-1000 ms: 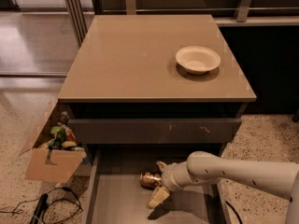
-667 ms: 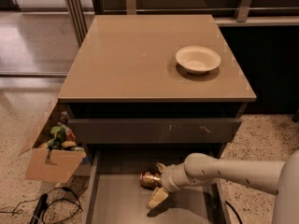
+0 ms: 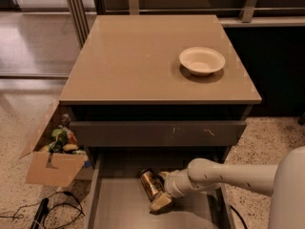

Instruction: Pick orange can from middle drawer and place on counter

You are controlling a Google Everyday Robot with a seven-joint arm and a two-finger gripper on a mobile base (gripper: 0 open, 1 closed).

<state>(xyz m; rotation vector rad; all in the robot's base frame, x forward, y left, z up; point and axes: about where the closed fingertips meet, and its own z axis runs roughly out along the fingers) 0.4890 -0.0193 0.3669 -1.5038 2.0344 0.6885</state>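
The orange can (image 3: 149, 181) lies on its side at the back of the open middle drawer (image 3: 121, 205), below the cabinet. My gripper (image 3: 160, 189) reaches in from the right, low in the drawer. It is open, with one tan finger behind the can and the other finger (image 3: 161, 202) in front of it. The can lies slantwise across their tips and its left end sticks out. The tan counter (image 3: 138, 61) is above, and only a bowl stands on it.
A cream bowl (image 3: 202, 60) stands on the counter's right side, about midway. The scratched upper drawer front (image 3: 157, 133) overhangs the back of the open drawer. A cardboard box (image 3: 50, 168) of items and black cables (image 3: 40, 213) lie on the floor at left.
The can has turned across my fingertips, and my fingers stand a little closer together. More of the can shows now. Bowl and drawer have not moved.
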